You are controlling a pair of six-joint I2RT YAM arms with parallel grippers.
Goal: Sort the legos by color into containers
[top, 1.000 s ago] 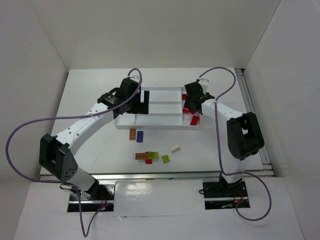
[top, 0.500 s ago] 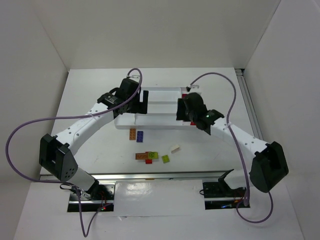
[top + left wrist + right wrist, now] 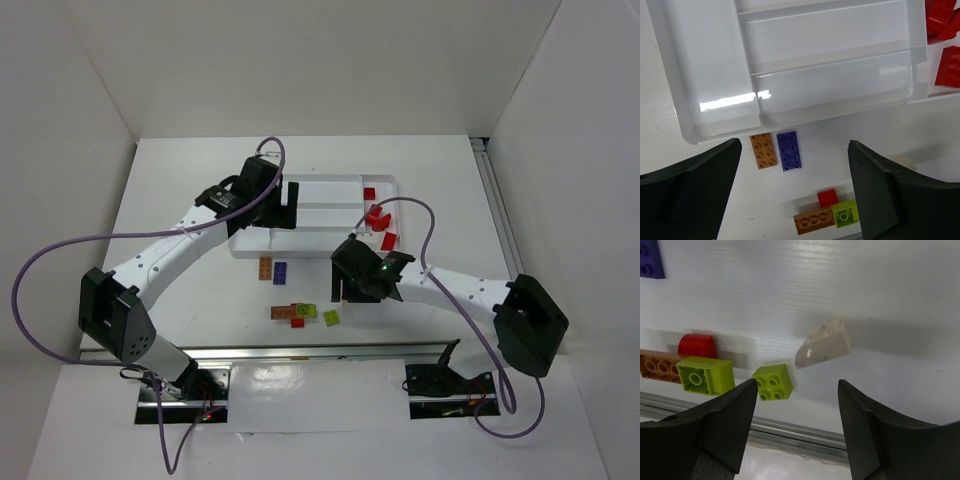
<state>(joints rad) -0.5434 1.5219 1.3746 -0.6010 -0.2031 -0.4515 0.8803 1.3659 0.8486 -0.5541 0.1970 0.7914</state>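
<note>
Tabletop (image 3: 170,190), seven loose legos (image 3: 280,272), one tray (image 3: 300,254)

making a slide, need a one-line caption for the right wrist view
The right gripper, jaws open, framing a cream lego beside a lime green lego

Reds in the tray, other legos loose on the worktop (image 3: 440,180)

The white tray (image 3: 300,252) lies flat, with several red legos (image 3: 378,215) in its right end section. Just outside its near wall an orange brick (image 3: 763,150) and a purple brick (image 3: 789,150) lie side by side, studs up. Nearer, an orange plate (image 3: 813,220), a red brick (image 3: 828,197) and a lime brick (image 3: 845,212) touch. A small lime brick (image 3: 772,382) lies beside them, with a tilted cream piece (image 3: 824,344) near it.
</note>
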